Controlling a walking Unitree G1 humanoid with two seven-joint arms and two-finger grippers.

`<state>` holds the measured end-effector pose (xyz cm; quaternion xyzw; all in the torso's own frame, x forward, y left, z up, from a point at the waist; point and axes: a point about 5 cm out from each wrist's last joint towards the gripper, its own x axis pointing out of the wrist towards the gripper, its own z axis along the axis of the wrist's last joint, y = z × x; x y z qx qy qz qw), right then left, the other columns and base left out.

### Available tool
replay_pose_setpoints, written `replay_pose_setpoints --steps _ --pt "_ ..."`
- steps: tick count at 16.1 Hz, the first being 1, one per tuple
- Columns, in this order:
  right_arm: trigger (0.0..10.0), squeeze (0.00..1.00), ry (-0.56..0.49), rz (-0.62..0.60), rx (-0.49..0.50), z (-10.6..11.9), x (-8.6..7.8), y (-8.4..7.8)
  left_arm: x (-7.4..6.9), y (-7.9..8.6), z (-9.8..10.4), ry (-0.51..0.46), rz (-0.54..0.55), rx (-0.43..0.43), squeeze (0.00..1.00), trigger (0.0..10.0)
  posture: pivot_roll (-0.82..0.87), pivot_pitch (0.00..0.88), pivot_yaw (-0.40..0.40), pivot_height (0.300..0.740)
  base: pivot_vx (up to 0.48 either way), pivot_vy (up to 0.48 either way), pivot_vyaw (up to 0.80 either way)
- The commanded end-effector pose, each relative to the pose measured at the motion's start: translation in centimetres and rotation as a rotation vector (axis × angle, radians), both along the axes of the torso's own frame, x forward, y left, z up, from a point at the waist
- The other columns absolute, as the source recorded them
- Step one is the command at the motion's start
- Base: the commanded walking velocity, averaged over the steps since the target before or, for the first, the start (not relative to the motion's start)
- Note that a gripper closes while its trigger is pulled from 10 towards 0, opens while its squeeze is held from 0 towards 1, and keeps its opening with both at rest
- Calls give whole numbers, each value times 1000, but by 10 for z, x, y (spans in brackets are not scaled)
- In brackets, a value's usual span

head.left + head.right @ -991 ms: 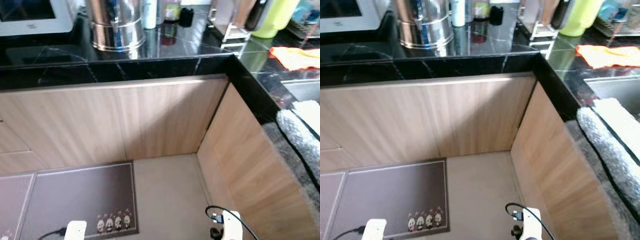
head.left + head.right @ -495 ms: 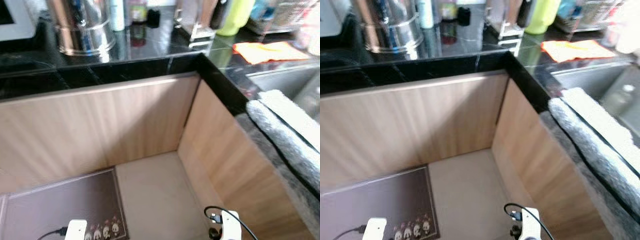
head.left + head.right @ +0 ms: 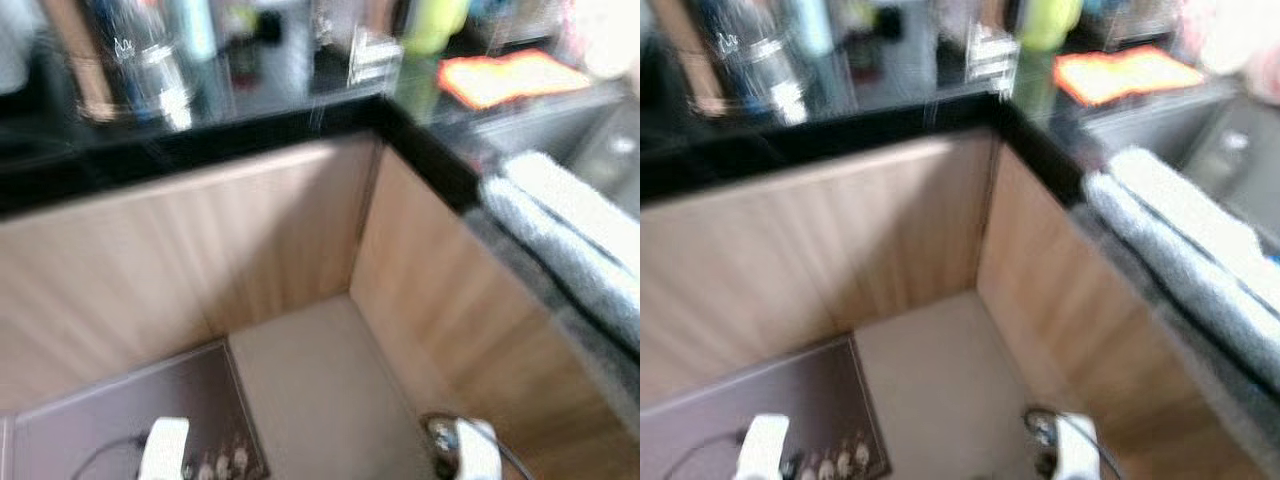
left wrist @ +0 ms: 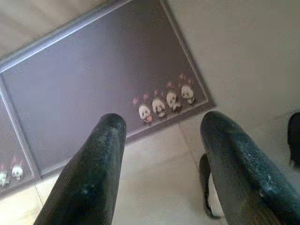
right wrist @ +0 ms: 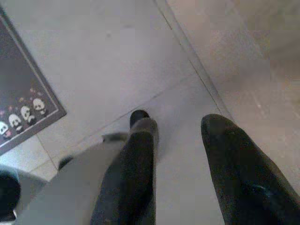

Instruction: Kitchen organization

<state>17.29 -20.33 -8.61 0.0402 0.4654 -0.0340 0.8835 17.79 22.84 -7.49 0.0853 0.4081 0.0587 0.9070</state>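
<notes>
The head views are blurred: a black counter (image 3: 250,135) turns an inner corner above wood cabinet fronts (image 3: 200,250), carrying a steel pot (image 3: 140,70) and an orange cloth (image 3: 505,78). A dark mat (image 3: 120,420) lies on the floor.

Left wrist view: the left claw (image 4: 161,126) hangs apart, empty, over the panda-printed mat.

Right wrist view: the right claw (image 5: 180,129) hangs apart over floor tiles (image 5: 117,56).

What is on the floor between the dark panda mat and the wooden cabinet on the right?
Bare beige floor lies between the panda mat and the wooden cabinet, seen from the head camera.
</notes>
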Motion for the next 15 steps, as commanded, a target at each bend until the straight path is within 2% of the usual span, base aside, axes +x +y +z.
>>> replay_pose_setpoints --steps 1,7,12,15 --pt "10000 0 16 -1 20 -3 -4 6 -20 7 -8 75 10 18 0 10000 110 167 -8 740 0 0 -650" --pt "10000 0 21 -9 27 -4 -5 9 -18 8 -7 67 5 13 0 10000 107 181 5 740 0 0 -649" --pt "10000 0 1 -5 26 5 16 13 -15 5 -6 59 -5 -2 0 10000 110 183 7 740 0 0 -650" --pt "10000 0 5 -9 13 6 18 5 -14 3 -6 56 -8 -10 0 10000 108 183 4 740 0 0 -652"
